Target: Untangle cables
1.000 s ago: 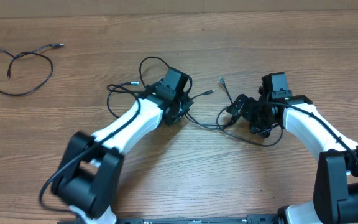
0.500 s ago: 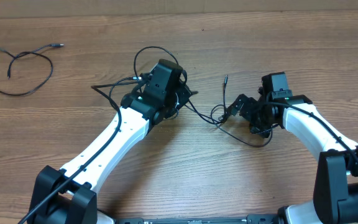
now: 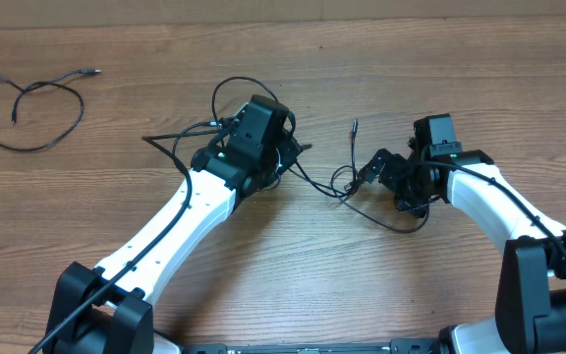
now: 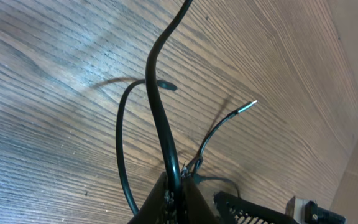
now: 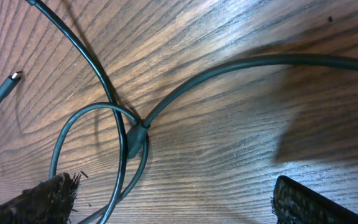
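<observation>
My left gripper (image 3: 285, 157) is shut on a thin black cable (image 4: 157, 106), which rises from between its fingers (image 4: 166, 199). That cable loops above the gripper (image 3: 229, 87) and runs right across the wood to my right gripper (image 3: 389, 182). A silvery plug tip (image 4: 247, 106) points up beyond it. My right gripper (image 5: 182, 202) is open and low over the table, with two cable strands (image 5: 123, 180) lying just inside its left finger (image 5: 48, 199) and a plug joint (image 5: 137, 140) ahead. A separate cable (image 3: 84, 72) lies looped at the far left.
The wooden table (image 3: 293, 275) carries only the cables. A cardboard wall (image 3: 263, 10) lines the far edge. The two arms' white links reach in from the near edge, the left (image 3: 165, 231) and the right (image 3: 484, 202).
Over the last second my left arm moved up with the cable. My right gripper stayed put.
</observation>
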